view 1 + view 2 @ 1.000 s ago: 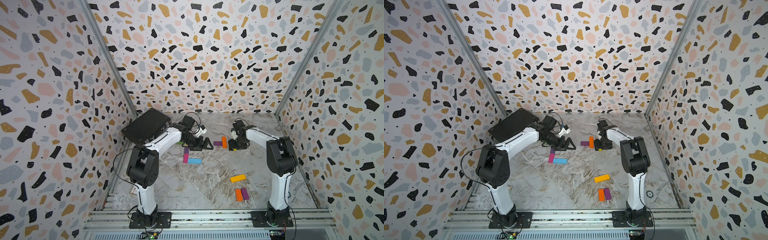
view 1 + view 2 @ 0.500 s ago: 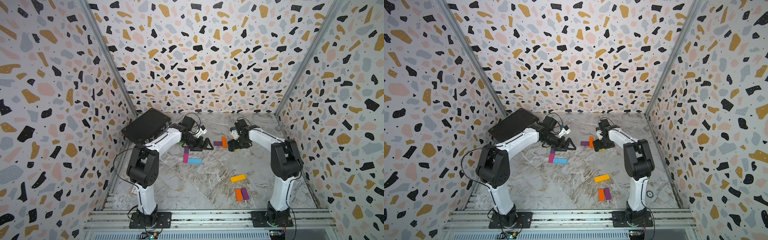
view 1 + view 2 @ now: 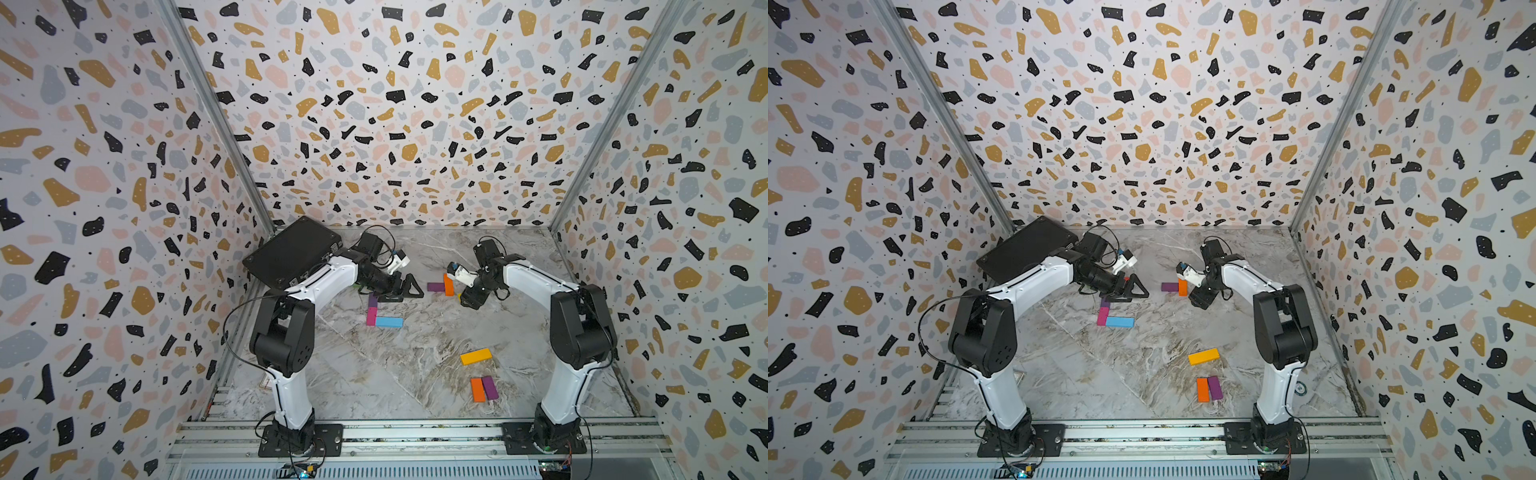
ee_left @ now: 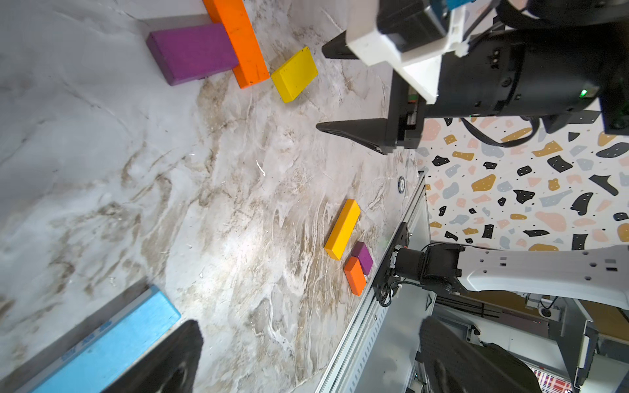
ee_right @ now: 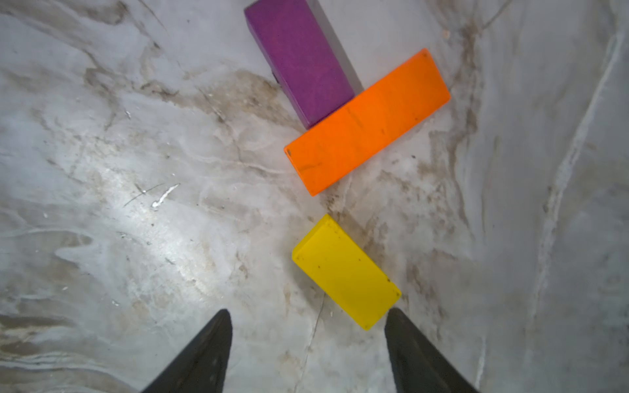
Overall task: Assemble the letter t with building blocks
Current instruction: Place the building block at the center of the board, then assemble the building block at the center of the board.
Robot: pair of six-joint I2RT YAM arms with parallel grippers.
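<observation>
Right of centre in a top view, right pincer (image 3: 468, 299) hangs apart, empty; left pincer (image 3: 401, 291) likewise. Risk: closing off-centre could knock yellow block (image 5: 345, 272) into orange block (image 5: 367, 122), skewing it.

Only real movement I caught is on the right arm (image 3: 536, 278). Its chunky black elbow joint (image 3: 582, 328) has swung out toward the right wall and closer to the front rail. The right gripper (image 3: 468, 299) has edged slightly frontward too, beside the long orange wooden block (image 3: 448, 285).
</observation>
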